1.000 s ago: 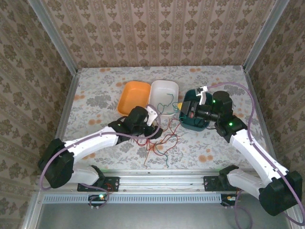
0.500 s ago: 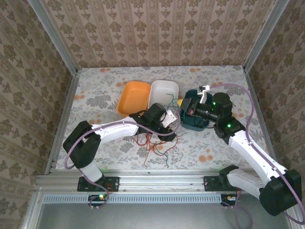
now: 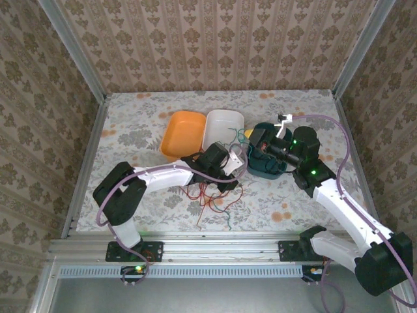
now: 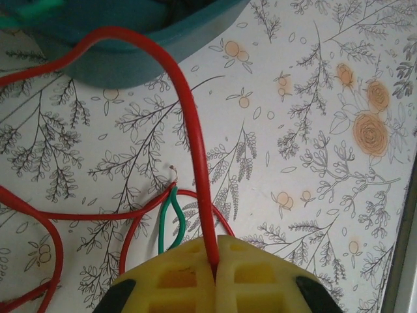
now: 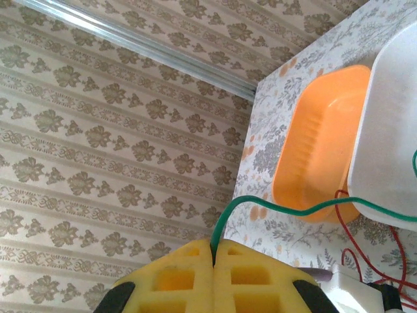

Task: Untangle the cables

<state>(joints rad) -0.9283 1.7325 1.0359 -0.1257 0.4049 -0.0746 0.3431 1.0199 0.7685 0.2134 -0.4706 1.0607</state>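
Red cable: a thin red wire [image 4: 193, 130] is caught in the seam of the left fingers [image 4: 217, 274], whose yellow ribbed pads are pressed together on it.
Red cable's path: from the fingertips it runs straight ahead, arches over to the left in front of a teal plastic tub [image 4: 130, 62] and leaves at the left edge.
Other red loops: they lie flat on the bench [image 4: 313, 163], to the left of the left fingers and just ahead of them.
Short green loop [image 4: 171, 222]: it lies just ahead of the left fingertips, beside the red loops. Whether it belongs to the long green wire cannot be told.
Green cable: a thin green wire [image 5: 306, 208] is gripped by the right fingers [image 5: 214, 261], which are closed tight with no gap between the pads.
Green cable's path: it rises from the seam, bends to the right and hangs in the air ahead of the fingertips.
Loose heap of red and green wires [image 3: 218, 192]: it lies on the bench on the near side of the left fingers, between the two arms.
Tubs: an orange plastic tub [image 5: 319, 143] and a white plastic tub [image 5: 391, 117] stand side by side, touching, ahead and to the right of the right fingers, beyond the green wire.
Teal tub: it stands just ahead of the left fingers, its wall close behind the red arch.
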